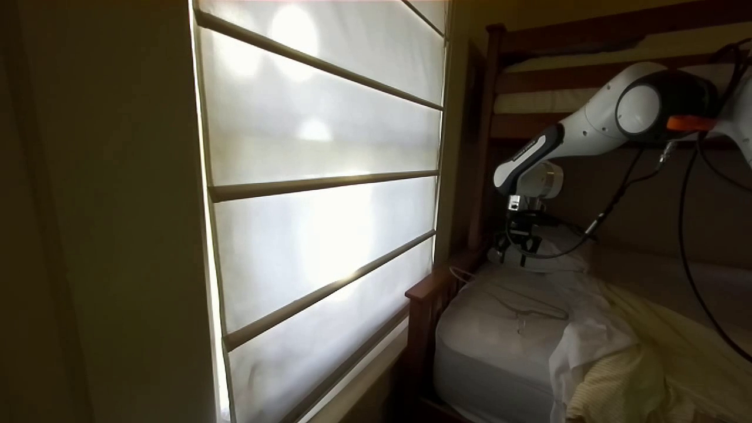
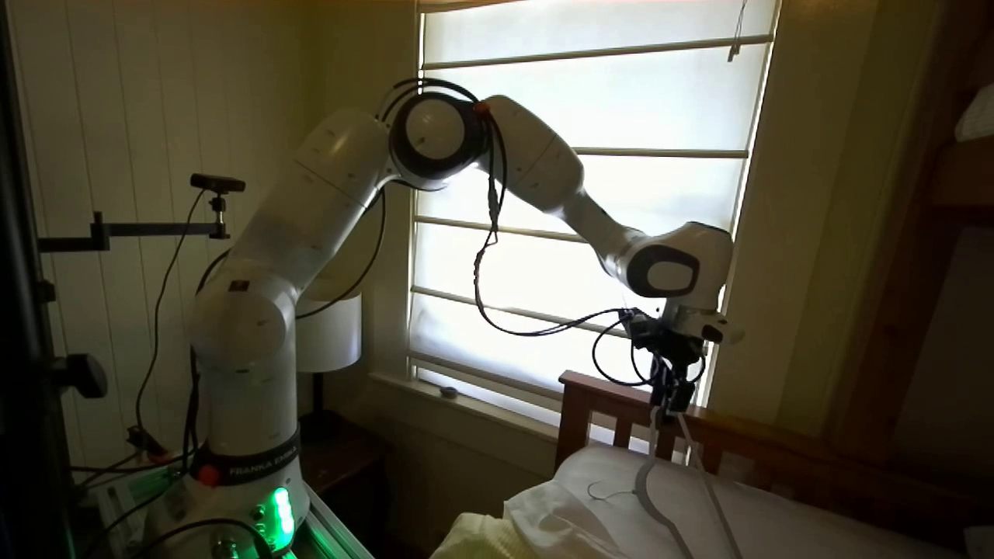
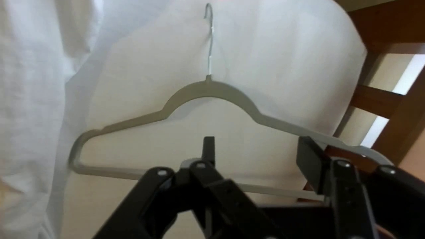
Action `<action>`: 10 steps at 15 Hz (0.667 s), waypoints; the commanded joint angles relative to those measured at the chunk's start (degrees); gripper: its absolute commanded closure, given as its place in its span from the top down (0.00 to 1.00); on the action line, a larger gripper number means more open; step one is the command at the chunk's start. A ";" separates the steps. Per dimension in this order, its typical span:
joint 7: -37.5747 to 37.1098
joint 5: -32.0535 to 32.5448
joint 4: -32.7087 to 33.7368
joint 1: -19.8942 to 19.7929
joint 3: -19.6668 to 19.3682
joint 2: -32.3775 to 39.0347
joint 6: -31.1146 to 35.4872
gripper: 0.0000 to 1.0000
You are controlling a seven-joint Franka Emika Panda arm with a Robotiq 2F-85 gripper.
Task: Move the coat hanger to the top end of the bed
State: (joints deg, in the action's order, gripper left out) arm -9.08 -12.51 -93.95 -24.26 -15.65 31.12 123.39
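Black two-finger gripper (image 3: 256, 146) has its fingers (image 3: 208, 149) spread partway, well apart in the wrist view; I see nothing pinched between them. Thin flat grey-beige coat hanger (image 3: 209, 88) is right under it, at the slatted end of the dark brown wooden bunk bed (image 1: 491, 88). It looks tilted: one end up by the brown wooden end rail (image 2: 609, 390), the other low over the white-sheeted mattress (image 1: 482, 329), just beside the rumpled white cloth (image 3: 36, 99). Can't tell if the high end rests on the rail or touches a finger.

My read: this is the let-go, and that slatted end is the target. So nearly done.

To do it clean: spread the fingers wider before any travel. The hanger is a closed loop, and from the wrist view a finger could sit inside it, so sideways motion would drag it. Go straight up, slow, once its bars are clear. Watch the high end: could slip and twist the hanger on the mattress. Silver wire hook (image 3: 211, 39) points away from the fingers, so low snag risk there. Mind slack in the black cable (image 2: 493, 203) on the retreat.
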 commanded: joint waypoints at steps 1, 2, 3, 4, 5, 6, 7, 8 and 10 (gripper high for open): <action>6.03 3.03 0.27 -1.87 -0.82 1.81 0.22 0.99; 8.18 3.95 0.78 -2.52 -0.91 2.85 0.03 1.00; 10.54 4.29 1.15 -3.40 -0.72 3.72 0.17 1.00; 13.23 4.08 1.71 -4.51 -0.14 4.75 -0.27 1.00; 16.78 3.37 2.56 -5.86 0.75 5.93 -0.88 1.00; 20.55 2.53 2.77 -7.11 1.79 6.52 -1.05 1.00; 24.02 2.51 2.90 -8.07 2.51 6.83 -1.57 1.00; 27.21 3.07 2.41 -8.62 3.05 7.03 -1.27 1.00; 33.01 4.47 1.67 -9.57 3.83 7.40 -0.68 1.00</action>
State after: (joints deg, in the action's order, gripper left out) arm 16.11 -9.47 -93.26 -31.72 -13.82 37.57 123.47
